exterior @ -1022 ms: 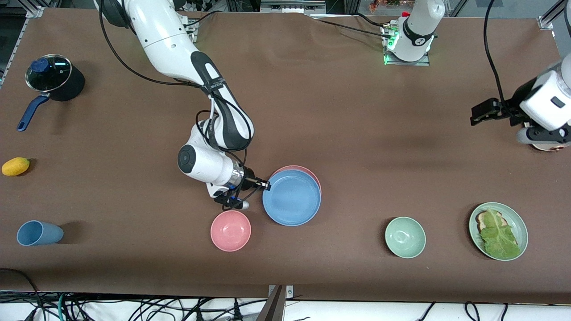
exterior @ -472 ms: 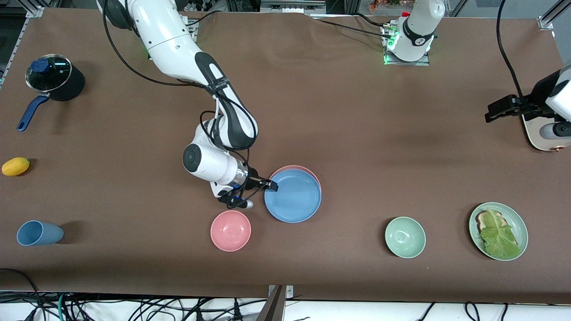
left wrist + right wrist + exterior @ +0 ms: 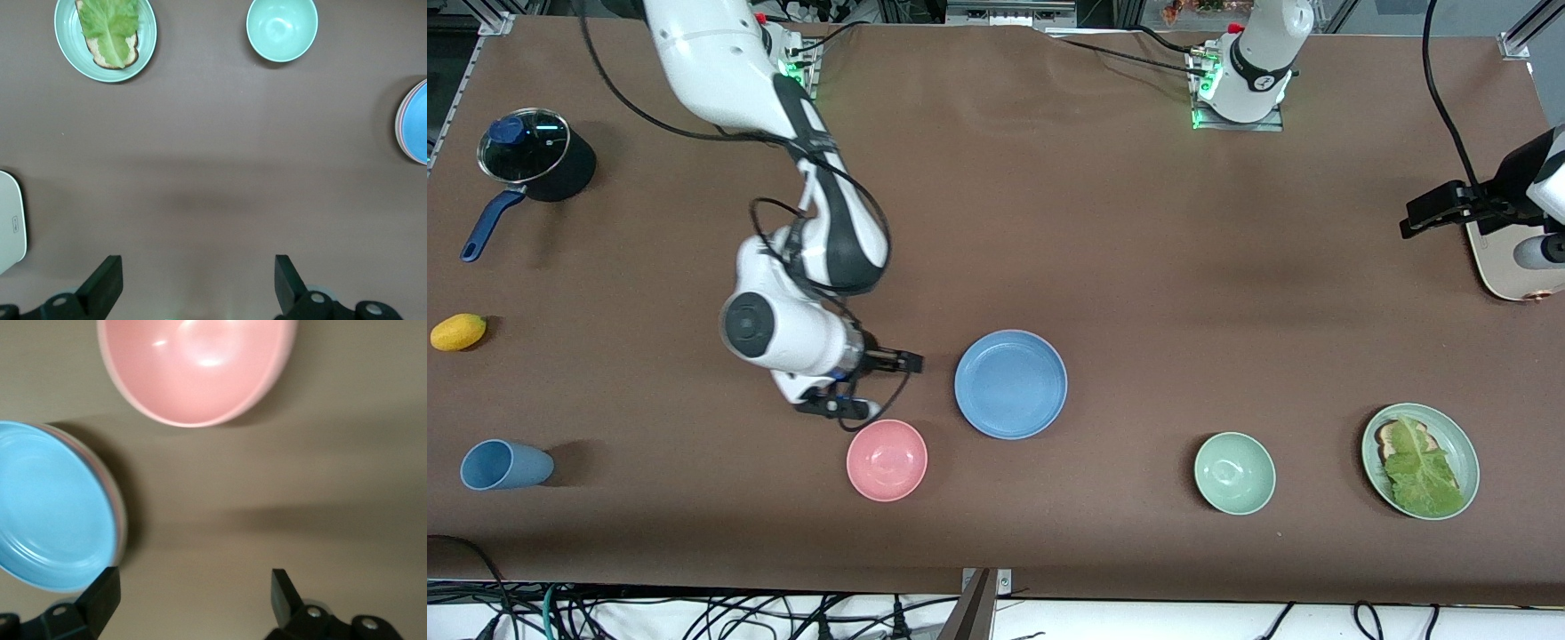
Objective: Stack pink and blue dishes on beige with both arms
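Beside the blue plate (image 3: 1010,384) — right gripper (image 3: 911,362), fingers apart.

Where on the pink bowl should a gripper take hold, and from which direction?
Pinch the pink bowl by its thin rim, one finger inside and one outside, coming from straight above. It stands upright and open, probably too wide to grasp across. The open right gripper is closest.

A brown table (image 3: 1138,249) carries a pink bowl (image 3: 887,460) and, toward the left arm's end, a pale green bowl (image 3: 1234,473) and a pale green plate (image 3: 1458,444) holding a lettuce leaf (image 3: 1418,467) laid over a slice of bread (image 3: 1389,435). Toward the right arm's end, a blue cup (image 3: 505,465) lies on its side. A yellow lemon (image 3: 458,332) sits farther from the front camera, and farther again stands a black pot (image 3: 538,166) with a glass lid and a blue handle.
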Tool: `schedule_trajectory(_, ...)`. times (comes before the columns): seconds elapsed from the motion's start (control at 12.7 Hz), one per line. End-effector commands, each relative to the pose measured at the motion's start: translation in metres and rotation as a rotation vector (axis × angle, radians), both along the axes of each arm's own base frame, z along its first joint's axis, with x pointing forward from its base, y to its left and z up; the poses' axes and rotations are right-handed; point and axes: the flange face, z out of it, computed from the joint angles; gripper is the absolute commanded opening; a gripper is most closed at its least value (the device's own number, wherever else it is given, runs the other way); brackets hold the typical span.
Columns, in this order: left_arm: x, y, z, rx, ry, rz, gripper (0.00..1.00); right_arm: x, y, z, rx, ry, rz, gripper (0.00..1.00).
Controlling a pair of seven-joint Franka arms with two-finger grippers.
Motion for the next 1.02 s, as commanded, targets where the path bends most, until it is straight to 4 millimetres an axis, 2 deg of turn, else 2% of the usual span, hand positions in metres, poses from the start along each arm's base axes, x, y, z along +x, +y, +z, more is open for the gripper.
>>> schedule_trajectory(0.0,-0.011,0.001,-0.002,-0.022,0.012,-0.005,1.0,-0.007,-0.062,0.068,-0.12,0.047,0.03,1.0)
schedule_trajectory(0.16,-0.01,0.002,-0.003,-0.022,0.014,-0.004,1.0,-0.01,-0.106,0.12,-0.201,0.02,0.113,1.0)
schedule_trajectory(0.31,-0.009,0.003,-0.004,-0.023,0.018,-0.004,1.0,-0.017,-0.144,0.155,-0.208,0.043,0.087,1.0)
schedule_trajectory(0.47,-0.008,0.002,-0.004,-0.022,0.017,-0.005,1.0,-0.024,-0.175,0.19,-0.195,0.037,0.072,1.0)
schedule_trajectory(0.55,-0.008,0.002,-0.004,-0.019,0.014,-0.007,1.0,-0.027,-0.188,0.201,-0.191,0.041,0.072,1.0)
schedule_trajectory(0.63,-0.008,0.002,-0.004,-0.017,0.014,-0.007,1.0,-0.032,-0.193,0.219,-0.17,0.024,0.09,1.0)
schedule_trajectory(0.71,-0.008,0.002,-0.004,-0.017,0.014,-0.007,1.0,-0.038,-0.209,0.235,-0.142,0.02,0.075,1.0)
schedule_trajectory(0.86,-0.008,0.004,-0.003,-0.009,0.013,-0.005,1.0,-0.057,-0.245,0.276,-0.143,0.0,0.065,1.0)
schedule_trajectory(0.94,-0.008,0.004,-0.003,-0.01,0.013,-0.007,1.0,-0.067,-0.256,0.296,-0.194,-0.025,0.085,1.0)
